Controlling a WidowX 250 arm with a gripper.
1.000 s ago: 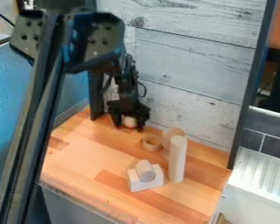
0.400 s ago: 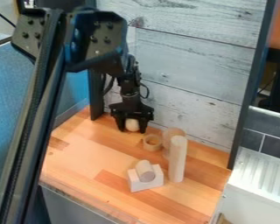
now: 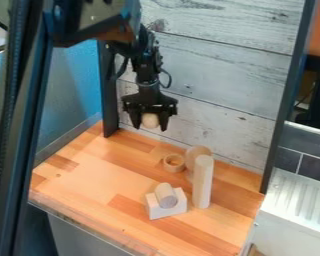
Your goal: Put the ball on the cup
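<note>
The gripper [image 3: 150, 125] hangs in front of the grey plank wall, raised over the back left of the wooden surface. Held between its two fingers is the pale wooden ball [image 3: 150, 120], its upper part hidden by the gripper. Lower and to the right of the ball, a small round wooden cup [image 3: 173, 168] stands on the surface with its opening upward, apart from the gripper.
Right beside the cup are a wooden disc [image 3: 199, 149] on edge and a tall upright cylinder [image 3: 203, 181]. Nearer the front, a short cylinder [image 3: 166, 195] lies in a notched white block [image 3: 167, 211]. The plank wall [image 3: 219, 85] bounds the back.
Gripper and ball have risen off the back of the wooden surface together, after a slight shift to the right. The upper arm has swung left and up. Cup and blocks stayed put.
</note>
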